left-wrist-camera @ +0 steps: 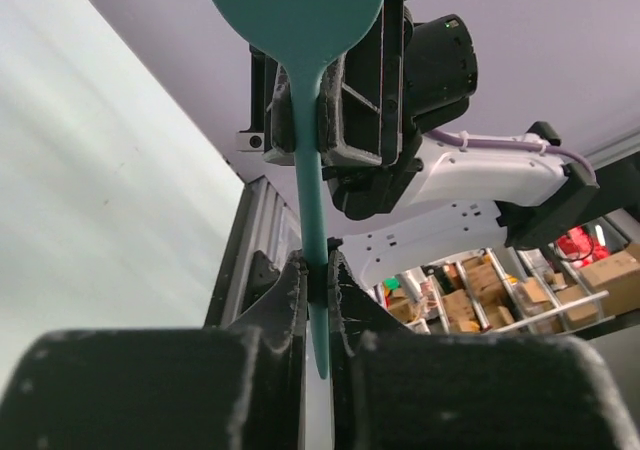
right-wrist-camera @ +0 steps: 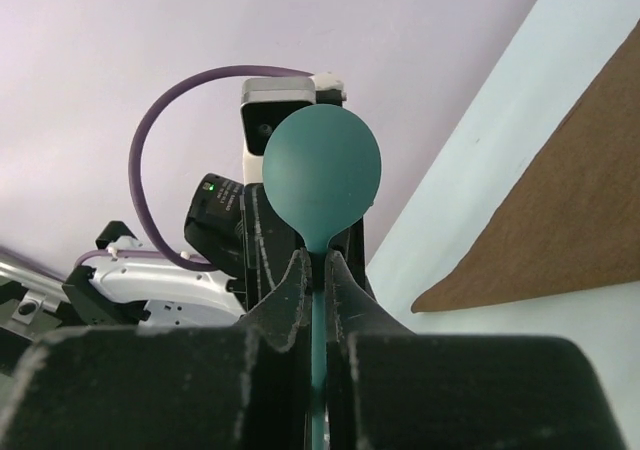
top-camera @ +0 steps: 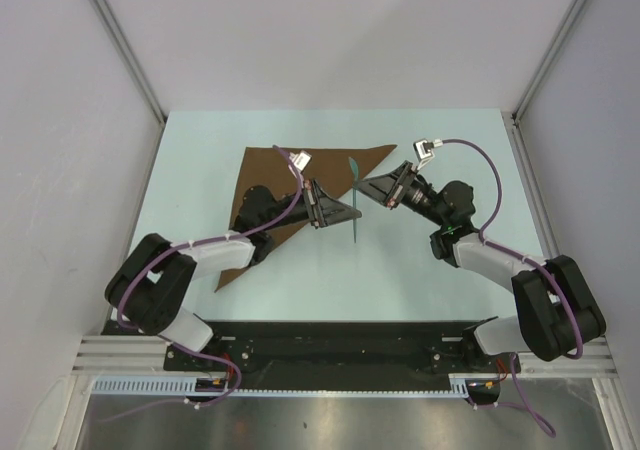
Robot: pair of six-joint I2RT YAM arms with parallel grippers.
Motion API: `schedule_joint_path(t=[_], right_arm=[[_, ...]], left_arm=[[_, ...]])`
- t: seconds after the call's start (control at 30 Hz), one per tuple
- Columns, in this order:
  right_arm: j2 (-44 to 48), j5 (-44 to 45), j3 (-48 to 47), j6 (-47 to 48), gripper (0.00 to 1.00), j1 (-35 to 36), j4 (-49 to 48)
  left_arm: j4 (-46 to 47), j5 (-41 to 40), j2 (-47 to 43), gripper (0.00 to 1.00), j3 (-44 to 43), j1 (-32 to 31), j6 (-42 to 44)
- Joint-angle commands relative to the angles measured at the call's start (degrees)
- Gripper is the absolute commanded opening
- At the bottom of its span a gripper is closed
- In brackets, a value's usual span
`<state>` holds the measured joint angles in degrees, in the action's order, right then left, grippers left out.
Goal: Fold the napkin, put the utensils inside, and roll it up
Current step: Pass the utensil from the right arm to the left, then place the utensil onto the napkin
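Note:
The napkin [top-camera: 290, 185] is a dark-brown triangle lying flat on the table, partly under my left arm; one edge of it shows in the right wrist view [right-wrist-camera: 560, 220]. A teal spoon [top-camera: 355, 200] hangs in the air off the napkin's right side, bowl toward the far side. My right gripper [top-camera: 365, 190] is shut on its neck just below the bowl [right-wrist-camera: 322, 175]. My left gripper [top-camera: 352, 211] is closed on the handle [left-wrist-camera: 312, 220] lower down, both fingers touching it. The two grippers face each other, almost touching.
The pale blue-green table [top-camera: 430, 270] is walled in by white panels with aluminium posts at the back corners. A black mounting rail [top-camera: 330, 335] runs along the near edge, with purple cables looping off both wrists.

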<state>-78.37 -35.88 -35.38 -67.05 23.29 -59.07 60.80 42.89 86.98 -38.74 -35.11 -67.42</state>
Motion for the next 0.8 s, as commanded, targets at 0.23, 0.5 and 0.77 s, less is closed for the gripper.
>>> schedule_joint_path(t=[0.23,0.5,0.77], right_arm=[[0.49,-0.07,-1.19,5.51,0.20,0.18,4.74],[9.70,5.20,-0.58,18.25,0.98,-0.52,25.63],[18.51,6.71,2.68,22.93,1.00,-5.70,33.05]], left_arm=[[-6.84,2.81,-2.33,0.00,-2.03,2.15,6.74],[-58.28,-11.57,-3.93,0.00,-16.96,13.13,40.75],[-93.12,-35.39,13.55,0.00,-40.26,11.30,66.34]])
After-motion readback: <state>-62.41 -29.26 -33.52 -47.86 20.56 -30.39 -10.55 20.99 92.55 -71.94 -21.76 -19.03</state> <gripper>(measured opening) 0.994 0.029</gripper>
